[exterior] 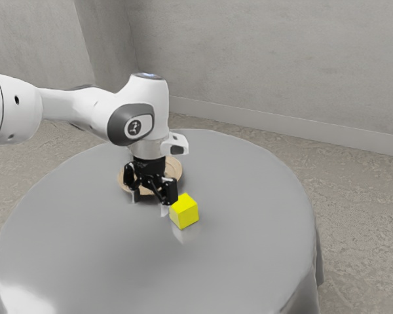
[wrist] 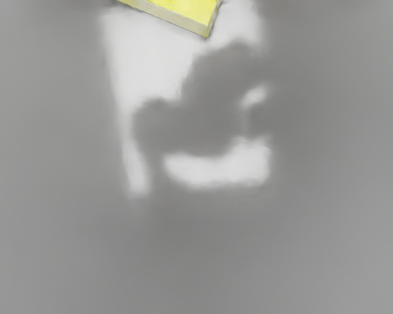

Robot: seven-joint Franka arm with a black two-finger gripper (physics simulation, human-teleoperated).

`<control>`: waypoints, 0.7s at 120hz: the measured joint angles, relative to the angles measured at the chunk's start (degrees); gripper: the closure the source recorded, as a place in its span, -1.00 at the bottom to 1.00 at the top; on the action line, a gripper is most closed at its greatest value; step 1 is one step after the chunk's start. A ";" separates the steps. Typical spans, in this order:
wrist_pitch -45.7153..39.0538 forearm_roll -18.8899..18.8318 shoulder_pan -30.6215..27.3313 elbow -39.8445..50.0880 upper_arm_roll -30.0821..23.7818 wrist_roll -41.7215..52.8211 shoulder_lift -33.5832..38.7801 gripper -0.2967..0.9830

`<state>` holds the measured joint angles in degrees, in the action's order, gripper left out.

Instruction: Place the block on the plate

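**Yellow cube-shaped block at risk of a nudge from a finger beside it**

The block rests on the round, glossy grey table, just beside the black two-finger gripper, toward the exterior view's right and a little nearer. The gripper's fingers stand well apart, holding nothing; whether the closer one touches the block cannot be told. The round tan plate lies on the far side, partly hidden behind the gripper.

The likeliest trouble is alignment. If the gripper drops or closes here, it would probably catch only air, and a sideways correction made this low could shove the block across the smooth surface. The block also seems turned askew to the fingers, so an unturned grip might pinch its corners and let it twist. Later, too low a carry could clip the plate's rim.
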<state>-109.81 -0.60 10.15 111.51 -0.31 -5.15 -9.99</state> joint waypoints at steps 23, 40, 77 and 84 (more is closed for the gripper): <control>-3.67 -0.18 -0.79 -5.36 0.22 2.50 -7.42 -0.54; -6.01 -0.19 -1.77 -7.85 0.79 4.83 -10.51 -0.54; -9.32 -0.19 -2.93 -11.04 0.77 11.62 -14.68 -0.54; -9.81 -0.11 -2.94 -11.20 0.68 13.01 -15.39 -0.54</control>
<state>-119.62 -0.71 7.21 100.31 0.37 7.86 -25.38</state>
